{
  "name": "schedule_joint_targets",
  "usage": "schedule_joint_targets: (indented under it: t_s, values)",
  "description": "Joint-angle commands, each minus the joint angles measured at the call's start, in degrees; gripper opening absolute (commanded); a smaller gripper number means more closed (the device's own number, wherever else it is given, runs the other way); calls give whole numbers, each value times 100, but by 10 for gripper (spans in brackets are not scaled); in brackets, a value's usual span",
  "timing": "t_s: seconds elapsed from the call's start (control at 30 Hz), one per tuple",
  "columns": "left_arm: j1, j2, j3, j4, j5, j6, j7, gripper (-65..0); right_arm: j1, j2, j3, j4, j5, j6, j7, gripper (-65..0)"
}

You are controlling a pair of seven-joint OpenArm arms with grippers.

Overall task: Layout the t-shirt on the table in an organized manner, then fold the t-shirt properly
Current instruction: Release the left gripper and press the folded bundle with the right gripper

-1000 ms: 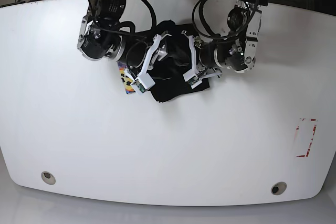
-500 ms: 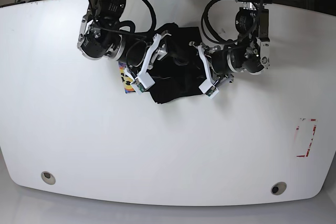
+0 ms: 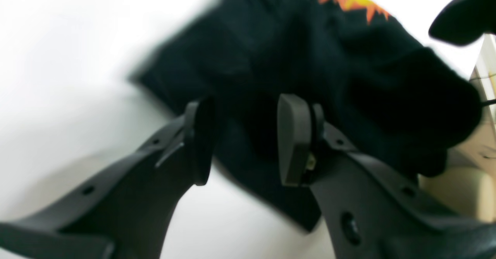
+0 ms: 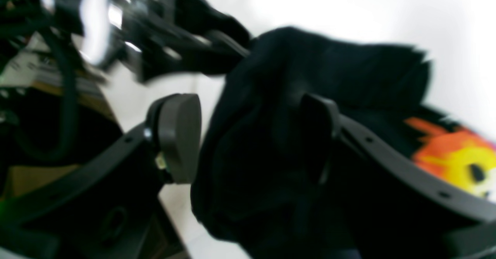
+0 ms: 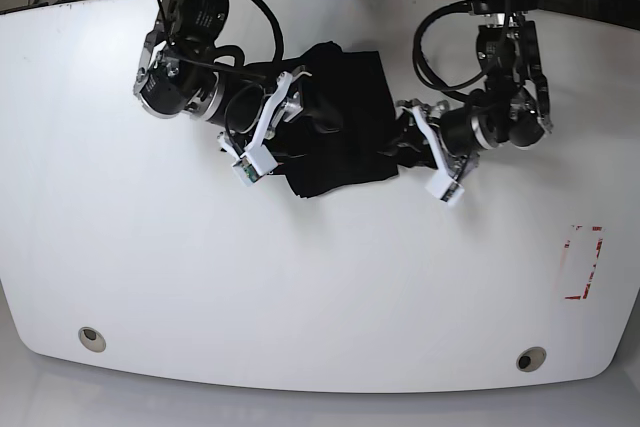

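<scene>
Base view shows the crumpled black fabric t-shirt (image 5: 335, 122) bunched upper-centre on the glossy white table (image 5: 300, 287), flanked by the spread left gripper (image 5: 432, 152) and right gripper (image 5: 262, 137), whose jaws straddle cloth, seemingly unclamped, probably to spread it.

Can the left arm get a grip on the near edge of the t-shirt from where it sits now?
Probably yes. The left gripper sits open right beside the bunched t-shirt, and in the left wrist view black cloth lies just beyond its pads with nothing between. The right gripper is over the middle, clear of that edge.
</scene>
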Motion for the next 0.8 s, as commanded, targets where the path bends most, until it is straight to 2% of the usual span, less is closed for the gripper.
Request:
schedule_joint_targets:
  t_s: [0.0,0.27,0.47,0.63,0.77]
  values:
    - [-79,-335,-390,229,-325,-8,-37,-397,124,-16,-40,-40,28,8,129,-263]
    - [-53,-1354,-1252,256,-1081,-8,148,-397,511,-60,-75,-620,-43,8,138,-263]
    - [105,-2216,-1735,247,-1477,-8,148,-397,801,-60,-392,-954,-78,8,278,-263]
    - [308,-2559,-2069,256,-1697,-8,148,-397,968,2,-866,-1139,-87,8,313,-258]
    - [483,-2682,-2271,282,-1758,-8,148,-397,1091,160,-1315,-1253,-280,8,542,-258]
